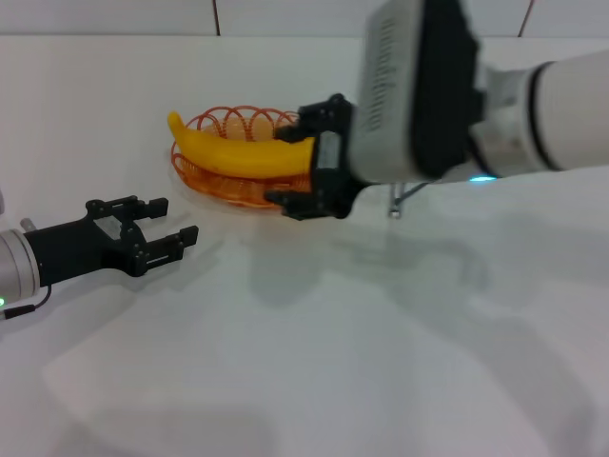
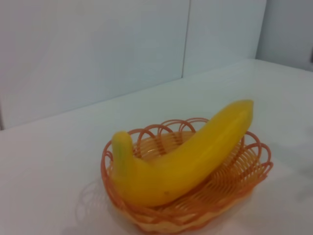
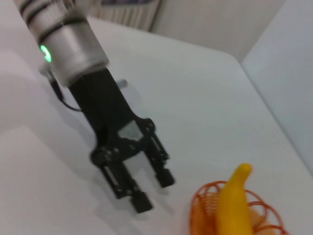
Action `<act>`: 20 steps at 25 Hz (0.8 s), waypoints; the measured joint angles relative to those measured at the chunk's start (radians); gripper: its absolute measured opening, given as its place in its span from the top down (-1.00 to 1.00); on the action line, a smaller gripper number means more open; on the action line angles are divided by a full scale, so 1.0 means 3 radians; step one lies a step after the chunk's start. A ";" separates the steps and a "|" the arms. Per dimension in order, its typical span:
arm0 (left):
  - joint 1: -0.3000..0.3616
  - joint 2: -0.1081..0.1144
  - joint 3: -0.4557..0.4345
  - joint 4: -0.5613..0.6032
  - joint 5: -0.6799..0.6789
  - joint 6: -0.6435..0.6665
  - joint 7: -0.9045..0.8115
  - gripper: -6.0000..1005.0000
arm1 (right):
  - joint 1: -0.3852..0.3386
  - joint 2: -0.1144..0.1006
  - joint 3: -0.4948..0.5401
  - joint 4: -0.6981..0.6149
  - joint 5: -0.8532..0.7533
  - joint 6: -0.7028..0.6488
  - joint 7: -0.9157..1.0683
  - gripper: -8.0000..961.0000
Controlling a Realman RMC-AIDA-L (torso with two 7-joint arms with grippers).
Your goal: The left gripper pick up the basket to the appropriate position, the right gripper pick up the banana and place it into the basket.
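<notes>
Already the banana [image 1: 249, 155] is lying inside the basket [image 1: 205, 179] at eleven o'clock; the right gripper [image 1: 309, 169] is straddling its end, jaws apart, seemingly releasing, while the left gripper [image 1: 169, 228] is waiting open and empty at nine o'clock.

- Bright, even, diffuse light; the white table [image 1: 314, 362] is almost washed out.
- Soft, faint shadows lie beneath the right arm [image 1: 495, 95] and near the left gripper [image 1: 162, 227].
- The near right arm looks blurred.
- The wrist views are slightly soft.

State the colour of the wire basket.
Orange; the basket shows best in the left wrist view, holding the yellow banana.
</notes>
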 joint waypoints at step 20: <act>-0.0017 -0.0016 0.0009 0.0000 -0.0050 -0.0010 0.0033 -0.28 | 0.0394 -0.0010 0.1552 0.2346 0.1177 -0.0360 -0.1520 -0.41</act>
